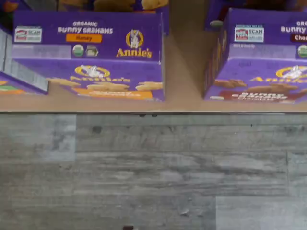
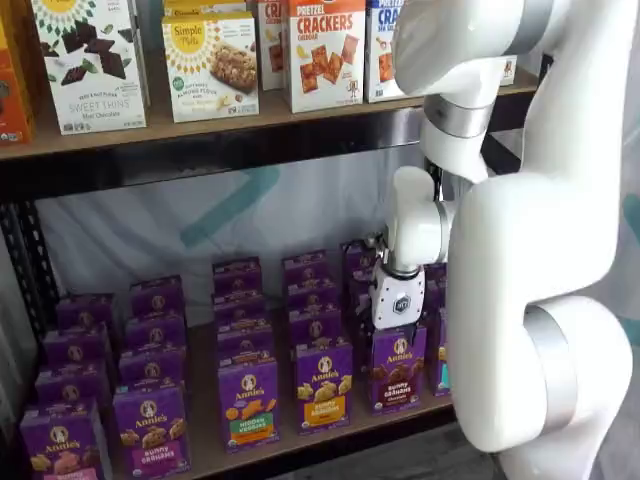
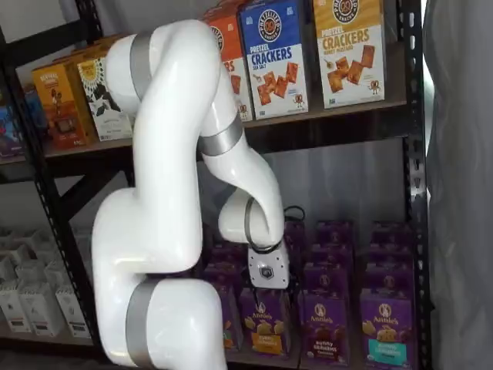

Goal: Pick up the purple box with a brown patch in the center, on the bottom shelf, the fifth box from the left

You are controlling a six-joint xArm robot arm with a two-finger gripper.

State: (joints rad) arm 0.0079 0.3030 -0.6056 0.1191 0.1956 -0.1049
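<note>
Purple box with dark brown crackers pictured mid-front, upright in the front row of the table, the lowest brown board of a black metal rack. Seen in both shelf views, also at, with more purple boxes lined up behind and to either side. Just beside it, a purple box with a yellow-orange band.

White arm bent down in front of the rack. Tool hanging just above and slightly in front of the purple box's top; in a shelf view, tool low over the front row. Only the white body visible, black fingers not made out, so cannot tell whether open or closed; nothing seen in its hold.

In the wrist view, looking down: purple box with brown crackers and the honey-labelled box apart, a strip of bare table between them, grey plank floor in front.

Upper board carrying cracker boxes.
</note>
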